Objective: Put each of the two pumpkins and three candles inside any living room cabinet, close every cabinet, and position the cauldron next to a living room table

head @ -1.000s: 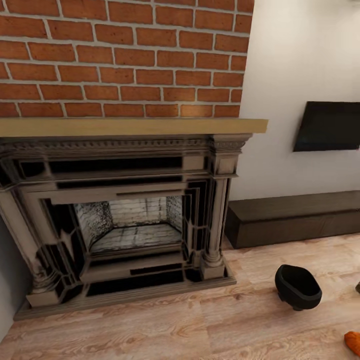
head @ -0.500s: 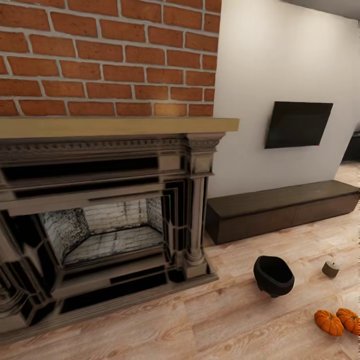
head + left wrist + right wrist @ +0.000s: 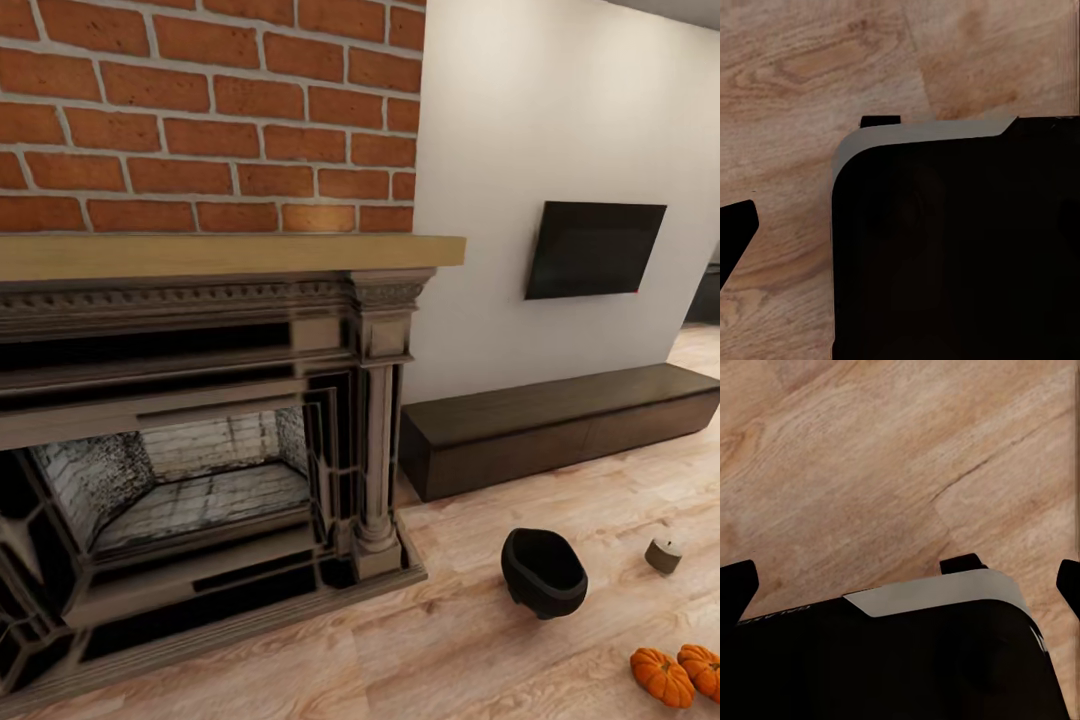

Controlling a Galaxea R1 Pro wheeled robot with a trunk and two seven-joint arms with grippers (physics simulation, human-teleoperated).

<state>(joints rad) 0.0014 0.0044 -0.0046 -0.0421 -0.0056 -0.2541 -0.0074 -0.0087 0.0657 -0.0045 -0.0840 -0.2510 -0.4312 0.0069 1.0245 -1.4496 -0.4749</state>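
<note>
Head view puts the cauldron point(image 3: 543, 571) on the wood floor point(image 3: 480, 650) in front of the cabinet point(image 3: 560, 425) — black, tipped slightly, well apart from any table I can see. Two pumpkins point(image 3: 661, 676) lie touching at the lower right edge, and one candle point(image 3: 663, 553) stands between them and the cabinet; the other two candles I cannot place. Both cabinet fronts look shut. Beyond it hang a dark TV point(image 3: 594, 249) and, to the left, a brick fireplace point(image 3: 200, 430).

Judging from this, the robot is on its approach, nothing gathered yet. Next it needs to roll nearer the pumpkins and lower an arm. Both wrist views give floor and dark robot body — whether either gripper is spread or pressed together I cannot tell.
</note>
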